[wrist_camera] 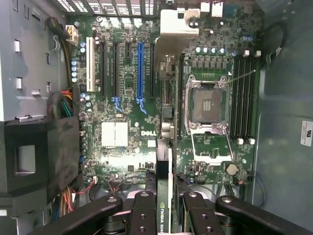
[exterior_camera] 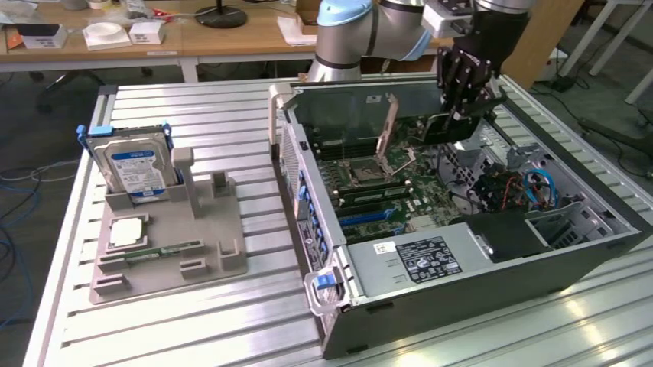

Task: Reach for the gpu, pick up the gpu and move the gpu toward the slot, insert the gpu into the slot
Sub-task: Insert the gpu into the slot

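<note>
Slatted aluminium bench [exterior_camera: 204, 321], open computer case [exterior_camera: 490, 283]. Item: gpu [exterior_camera: 449, 128], at one o'clock from CPU socket [exterior_camera: 365, 172], hanging edge-on, pinched by my part-closed gripper [exterior_camera: 461, 113]. I judge it light, stiff, fragile; grip shroud, never components.

A long wooden desk [exterior_camera: 235, 38] runs across the back, carrying white boxes [exterior_camera: 107, 34] and a round black stand base [exterior_camera: 222, 15]; the floor [exterior_camera: 30, 145] is grey; blue cables [exterior_camera: 8, 229] trail at the exterior view's left; dark cables [exterior_camera: 602, 115] lie at its right, near white table legs [exterior_camera: 589, 34]; a tall wooden panel [exterior_camera: 540, 38], perhaps a cabinet side, stands there; the slatted metal worktable [exterior_camera: 204, 321] catches bright glare.
</note>
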You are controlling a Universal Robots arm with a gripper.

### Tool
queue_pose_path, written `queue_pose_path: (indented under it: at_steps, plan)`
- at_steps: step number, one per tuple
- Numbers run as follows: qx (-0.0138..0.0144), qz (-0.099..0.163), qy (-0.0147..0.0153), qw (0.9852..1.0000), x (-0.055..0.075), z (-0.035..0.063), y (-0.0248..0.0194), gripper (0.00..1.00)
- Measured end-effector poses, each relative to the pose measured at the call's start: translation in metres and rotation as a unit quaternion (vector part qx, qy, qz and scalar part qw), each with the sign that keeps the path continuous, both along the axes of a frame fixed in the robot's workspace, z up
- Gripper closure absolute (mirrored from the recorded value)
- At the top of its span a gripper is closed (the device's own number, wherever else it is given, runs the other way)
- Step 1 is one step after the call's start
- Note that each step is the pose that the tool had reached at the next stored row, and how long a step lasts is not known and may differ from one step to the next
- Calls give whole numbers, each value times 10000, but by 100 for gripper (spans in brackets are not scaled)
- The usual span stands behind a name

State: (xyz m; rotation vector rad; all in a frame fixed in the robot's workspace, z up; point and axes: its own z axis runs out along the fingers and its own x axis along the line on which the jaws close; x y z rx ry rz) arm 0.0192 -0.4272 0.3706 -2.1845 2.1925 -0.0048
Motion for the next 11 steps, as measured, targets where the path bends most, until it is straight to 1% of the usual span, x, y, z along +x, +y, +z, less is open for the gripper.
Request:
queue_pose_path:
  at_steps: [2, 5, 11]
  plan:
    - [0, -1, -1, 10000, -27, -19, 0, 75]
    - [0, -8, -8, 10000, -110, -55, 0, 75]
    - [0, -66, -8, 10000, -171, -123, -4, 75]
